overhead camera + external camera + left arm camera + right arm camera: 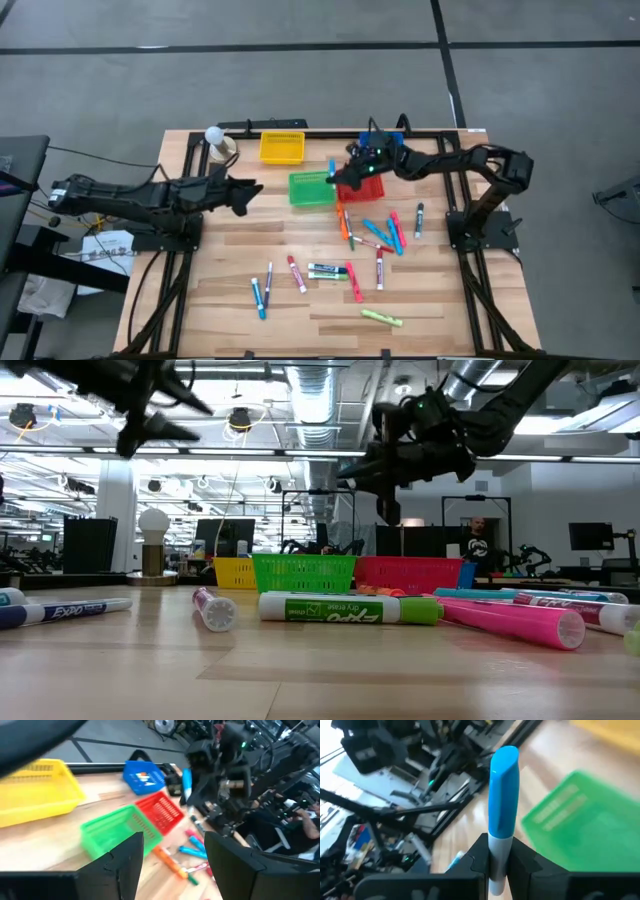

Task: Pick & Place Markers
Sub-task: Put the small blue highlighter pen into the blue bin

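I hold the blue-capped white-barrelled marker (503,805) clenched in the right end effector (498,862), upright above the red mesh basket (352,190). The grip sits low, so tilting risks a missed drop. The left end effector (172,855) stands released, clear.

— Any writing you can read?
— "EXPO" on the blue marker (60,611) at the table's edge, and "EXPO Dry Erase" on the green marker (350,608) in the middle.
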